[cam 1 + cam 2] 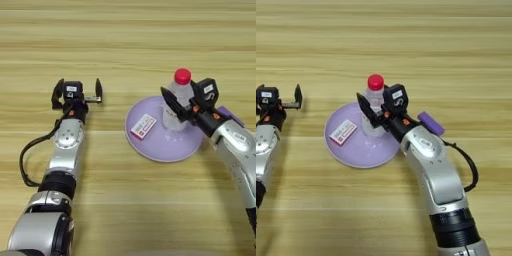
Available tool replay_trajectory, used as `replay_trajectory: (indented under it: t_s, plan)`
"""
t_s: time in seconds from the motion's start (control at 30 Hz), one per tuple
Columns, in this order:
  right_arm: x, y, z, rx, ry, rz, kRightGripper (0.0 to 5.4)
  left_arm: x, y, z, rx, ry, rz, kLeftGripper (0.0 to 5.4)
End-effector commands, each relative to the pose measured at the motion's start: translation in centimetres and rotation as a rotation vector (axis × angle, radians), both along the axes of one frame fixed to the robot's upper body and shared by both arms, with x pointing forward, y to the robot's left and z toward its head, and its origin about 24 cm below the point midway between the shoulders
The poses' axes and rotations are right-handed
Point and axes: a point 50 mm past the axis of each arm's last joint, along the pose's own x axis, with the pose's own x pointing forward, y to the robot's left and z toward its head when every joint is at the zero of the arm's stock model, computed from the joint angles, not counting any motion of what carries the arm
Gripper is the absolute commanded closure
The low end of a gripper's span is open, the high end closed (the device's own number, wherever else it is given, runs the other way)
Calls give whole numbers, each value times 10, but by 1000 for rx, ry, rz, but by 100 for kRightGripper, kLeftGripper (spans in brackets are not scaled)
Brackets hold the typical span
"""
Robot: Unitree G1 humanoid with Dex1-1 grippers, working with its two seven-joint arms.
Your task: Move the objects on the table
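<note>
right hand grips bottle on plate (card print unreadable).

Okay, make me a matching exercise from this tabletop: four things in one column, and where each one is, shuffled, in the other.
Things:
1. clear plastic bottle with red cap
2. small white-and-red card
3. small purple block
4. left end effector

Places:
A. lying flat on the left part of the round lilac plate
B. on the bare wood, left of the plate, fingers spread with nothing between them
C. upright on the plate, between the fingers of the right end effector
D. on the table just right of the plate, beside the right arm

Pairs: 1-C, 2-A, 3-D, 4-B
</note>
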Motion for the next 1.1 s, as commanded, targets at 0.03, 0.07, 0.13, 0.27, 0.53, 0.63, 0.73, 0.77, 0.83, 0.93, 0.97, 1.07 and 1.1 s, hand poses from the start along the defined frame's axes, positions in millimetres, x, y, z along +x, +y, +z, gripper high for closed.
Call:
replay_trajectory:
  t_s: [0.03, 0.07, 0.13, 0.27, 0.53, 0.63, 0.73, 0.77, 0.83, 0.93, 0.97, 1.07, 1.1]
  plan:
    - [1, 3, 2, 18, 6, 17, 240, 0, 0, -1, 6, 5, 2, 0]
    - [1, 3, 1, 18, 10, 17, 240, 0, -1, -1, 6, 5, 2, 0]
    - [2, 2, 0, 16, 17, 15, 240, 0, -1, -1, 6, 5, 2, 0]
    - [3, 2, -3, 13, 24, 11, 240, 0, -1, 0, 6, 4, 1, 0]
    - [6, 2, -9, 3, 47, 8, 240, 0, -2, 0, 5, 3, 0, 0]
    - [6, 1, -10, -12, 55, 13, 202, 0, -2, 0, 5, 3, 0, 0]
    - [7, 0, -12, -19, 54, 1, 163, 0, -2, 0, 5, 3, -1, 0]
    - [7, 0, -12, -19, 55, 1, 153, 0, -2, 0, 5, 3, -1, 0]
    - [7, 0, -12, -18, 56, 2, 131, 0, -2, 0, 5, 3, -1, 0]
    - [8, 0, -12, -16, 55, 1, 93, 0, -2, 0, 5, 3, -1, 0]
    - [8, 0, -12, -15, 54, 0, 87, 0, -2, 0, 5, 3, -2, 0]
    - [9, -1, -12, -10, 50, -6, 49, 0, -2, 0, 5, 3, -2, 0]
    - [9, -1, -12, -10, 48, -8, 37, 0, -2, 0, 5, 3, -2, 0]
